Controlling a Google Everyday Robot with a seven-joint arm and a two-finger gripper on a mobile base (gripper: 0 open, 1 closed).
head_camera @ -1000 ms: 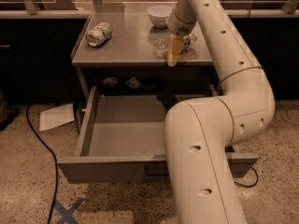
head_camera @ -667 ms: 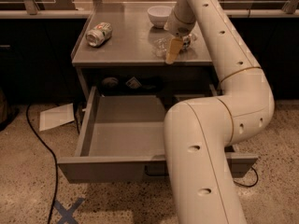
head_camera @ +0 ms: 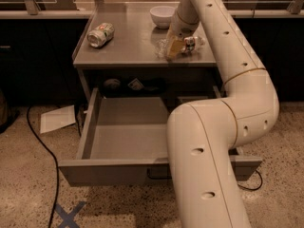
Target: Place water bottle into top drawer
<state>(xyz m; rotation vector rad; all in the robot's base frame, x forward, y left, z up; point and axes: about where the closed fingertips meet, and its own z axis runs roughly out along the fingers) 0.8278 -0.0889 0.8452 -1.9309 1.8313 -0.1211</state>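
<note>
The water bottle (head_camera: 192, 43) lies on its side at the right of the grey tabletop (head_camera: 128, 46), its clear crinkled body pointing left and its white cap to the right. My gripper (head_camera: 174, 47) reaches down from the long white arm and sits right at the bottle's body, over its left part. The top drawer (head_camera: 88, 127) is pulled wide open below the tabletop, and the part of its inside that shows is bare. My arm's lower links cover the drawer's right side.
A green-and-white drink can (head_camera: 100, 34) lies at the tabletop's left. A white bowl (head_camera: 162, 15) stands at the back. Small dark items (head_camera: 135, 84) sit on the shelf behind the drawer. Paper (head_camera: 57, 118), a black cable (head_camera: 43, 148) and blue tape (head_camera: 70, 213) are on the floor.
</note>
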